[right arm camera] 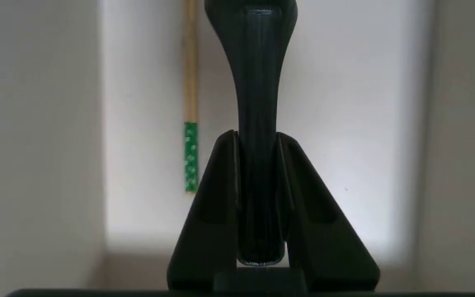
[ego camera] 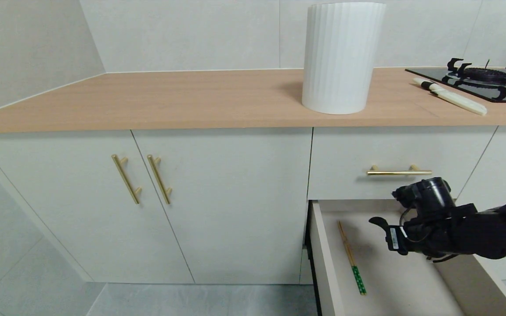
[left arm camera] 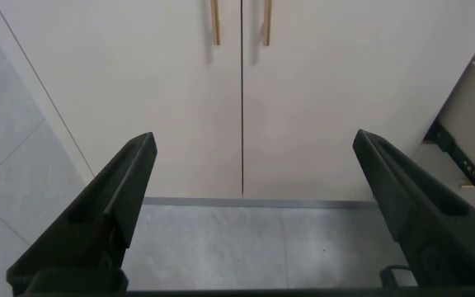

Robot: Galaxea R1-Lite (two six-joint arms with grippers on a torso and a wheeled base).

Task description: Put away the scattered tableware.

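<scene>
Hovering over the open drawer, the right gripper is clamped on the handle of a slim black spoon, whose bowl end juts out past the fingers toward the drawer's left side. A pair of chopsticks with green ends already lies on the drawer floor close to that left wall. The left gripper hangs low in front of the cabinet doors, its jaws spread wide and holding nothing.

The spoon appears ready to be set down, and the main risk is the drop itself. Let go from this height, the spoon could bounce, skid, or land across the chopsticks and knock them askew. Its projecting end could also catch the drawer wall if the arm swings left while lowering.

A white-sheathed knife sits on the countertop beside the stove, near a tall ribbed white container. Lying flat, the knife may be hard to pinch, and a shallow grasp could let it slip.
</scene>
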